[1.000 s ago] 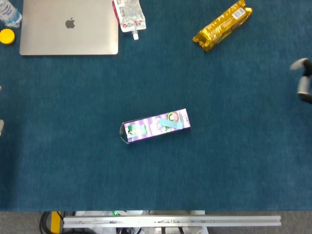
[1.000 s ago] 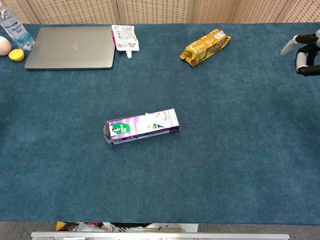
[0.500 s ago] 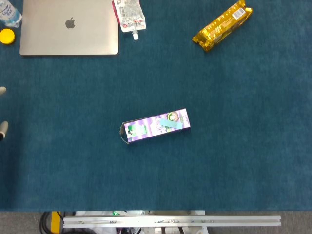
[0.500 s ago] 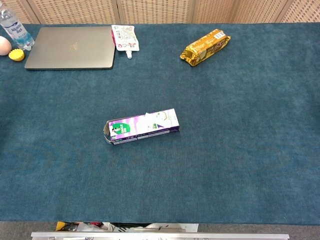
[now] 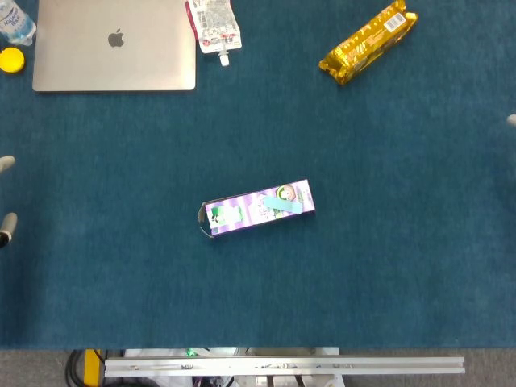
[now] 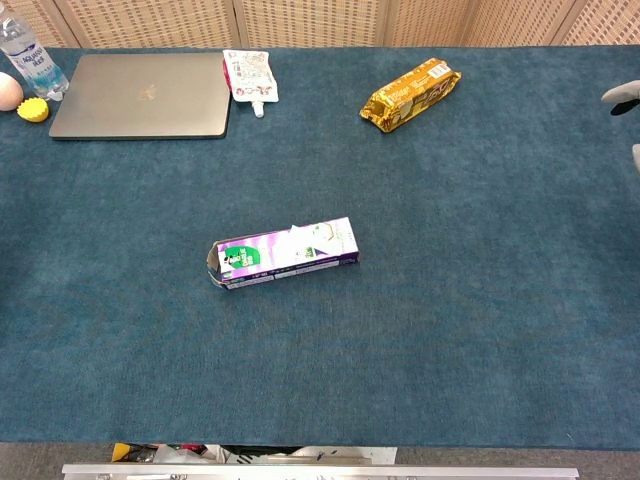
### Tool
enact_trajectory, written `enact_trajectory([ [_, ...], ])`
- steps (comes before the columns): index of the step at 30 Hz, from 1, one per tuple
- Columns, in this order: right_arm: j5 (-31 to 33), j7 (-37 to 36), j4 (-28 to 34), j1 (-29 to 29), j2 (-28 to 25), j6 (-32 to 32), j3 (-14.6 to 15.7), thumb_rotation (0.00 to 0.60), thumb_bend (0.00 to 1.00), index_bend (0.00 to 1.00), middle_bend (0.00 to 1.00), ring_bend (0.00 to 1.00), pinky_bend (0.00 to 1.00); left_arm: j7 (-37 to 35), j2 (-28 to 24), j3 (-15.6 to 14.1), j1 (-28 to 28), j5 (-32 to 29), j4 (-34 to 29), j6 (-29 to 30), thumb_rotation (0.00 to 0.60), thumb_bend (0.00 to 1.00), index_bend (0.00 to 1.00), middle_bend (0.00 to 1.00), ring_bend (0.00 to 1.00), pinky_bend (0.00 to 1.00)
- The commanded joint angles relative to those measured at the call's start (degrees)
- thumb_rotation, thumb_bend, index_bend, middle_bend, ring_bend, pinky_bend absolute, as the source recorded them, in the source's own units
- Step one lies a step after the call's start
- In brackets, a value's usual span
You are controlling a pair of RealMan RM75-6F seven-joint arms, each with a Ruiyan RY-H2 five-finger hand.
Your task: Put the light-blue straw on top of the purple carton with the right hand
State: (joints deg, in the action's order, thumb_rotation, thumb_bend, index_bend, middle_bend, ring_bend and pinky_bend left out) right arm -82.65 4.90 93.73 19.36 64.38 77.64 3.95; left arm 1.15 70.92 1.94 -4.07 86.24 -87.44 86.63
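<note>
The purple carton [image 5: 256, 208] is laid flat mid-bench, and the light-blue straw [image 5: 283, 205] is seen resting on its right end, so the placement is judged done. Only fingertips of the right hand [image 6: 626, 96] and left hand [image 5: 6, 193] are shown at the edges; whether they are spread cannot be told. Far off, a laptop [image 5: 114, 44] and gold packet [image 5: 368, 42] lie apart.

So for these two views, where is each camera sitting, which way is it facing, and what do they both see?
Head view: sits high, faces almost straight down on the table; fingertips of the left hand and right hand show at the side edges.
Chest view: sits lower, tilts forward across the table to a wicker backdrop; only right hand fingertips show.
Shared: the purple carton with the light-blue straw on top, laptop, gold packet, pouch, yellow cap, water bottle.
</note>
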Motion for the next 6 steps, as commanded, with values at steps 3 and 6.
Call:
enact_trajectory([
  [3,-1.77,-0.71,-1.1,-1.07,0.58,0.9,-0.61,0.481,0.53,0.2,0.26,0.12,0.11,-0.42,-0.3,0.17,0.0,-0.26,0.14,-0.1,0.6,0.26,0.21,0.14,0.15,0.15],
  [6,-2.06,0.59,-0.83,-1.9,0.79,1.86,-1.12,0.482,0.53,0.2,0.26,0.12,0.11,-0.77,-0.52,0.18,-0.04,-0.44,0.33,-0.37,0.6,0.26,0.21,0.14,0.15,0.15],
])
